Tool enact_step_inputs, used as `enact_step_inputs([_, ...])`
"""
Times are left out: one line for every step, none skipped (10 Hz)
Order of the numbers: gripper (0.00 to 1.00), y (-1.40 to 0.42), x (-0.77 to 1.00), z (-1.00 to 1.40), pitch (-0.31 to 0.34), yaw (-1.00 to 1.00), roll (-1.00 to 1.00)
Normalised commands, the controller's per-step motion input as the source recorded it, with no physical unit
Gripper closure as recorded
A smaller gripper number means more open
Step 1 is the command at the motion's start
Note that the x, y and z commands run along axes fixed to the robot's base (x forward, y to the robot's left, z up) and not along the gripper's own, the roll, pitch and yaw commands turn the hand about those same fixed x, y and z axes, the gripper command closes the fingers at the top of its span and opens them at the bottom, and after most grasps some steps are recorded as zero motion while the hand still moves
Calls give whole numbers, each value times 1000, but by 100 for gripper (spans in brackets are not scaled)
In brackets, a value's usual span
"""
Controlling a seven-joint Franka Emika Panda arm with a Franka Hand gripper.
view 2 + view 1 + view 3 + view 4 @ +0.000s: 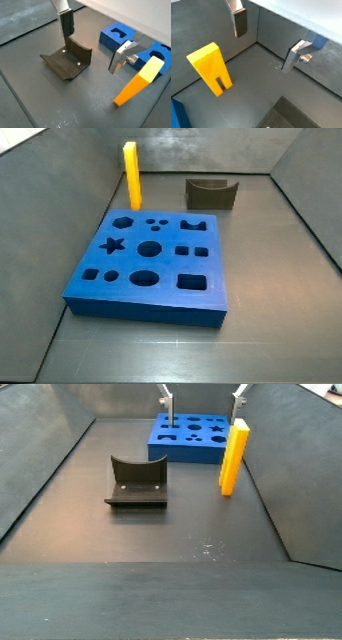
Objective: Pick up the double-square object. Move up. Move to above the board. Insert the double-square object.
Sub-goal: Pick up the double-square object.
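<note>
The double-square object (pixel 235 456) stands upright on the dark desk (pixel 187 524), right of centre in a side view, just in front of the board's right corner. In a side view from the opposite end, it (pixel 131 174) rises behind the board (pixel 150 263) at upper left, yellow-orange and untouched.

The gripper (pixel 203 394) hangs high at the top edge of the frame, above the desk, its two fingers spread wide with nothing between them. In both wrist views the silver fingers (pixel 238 20) and (pixel 119 57) sit far apart, empty.

The fixture (pixel 138 482), a dark curved bracket, sits left of centre, well apart from the yellow piece. In a wrist view the prongs' slot (pixel 221 82) shows on the yellow piece.
</note>
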Motion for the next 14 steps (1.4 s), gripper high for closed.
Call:
enact_step_inputs([0,0,-89,0,0,0,0])
enact_step_inputs([0,-157,-620,-117,0,-109,19])
enact_step_inputs([0,-317,-791,-80,-74,-131,16])
enact_step_inputs([0,-366,-749,-100,-94,-114,26])
enact_step_inputs([0,-363,-694,-31,-63,-77,31])
enact_step_inputs([0,-320,-660,-17,-59,-46,31])
enact_step_inputs([0,-311,-657,0,-20,-31,53])
enact_step_inputs([0,-323,-709,-43,-49,-37,60])
enact_step_inputs([0,-271,-586,-186,-79,-11,69])
enact_step_inputs([0,-226,-514,-351,-110,0,99])
enact_step_inputs([0,-191,-434,-426,-129,0,106])
enact_step_inputs([0,-157,-374,-537,-163,0,121])
enact_step_inputs([0,-54,-226,-620,-200,6,80])
enact_step_inputs([0,0,-106,-671,-166,51,60])
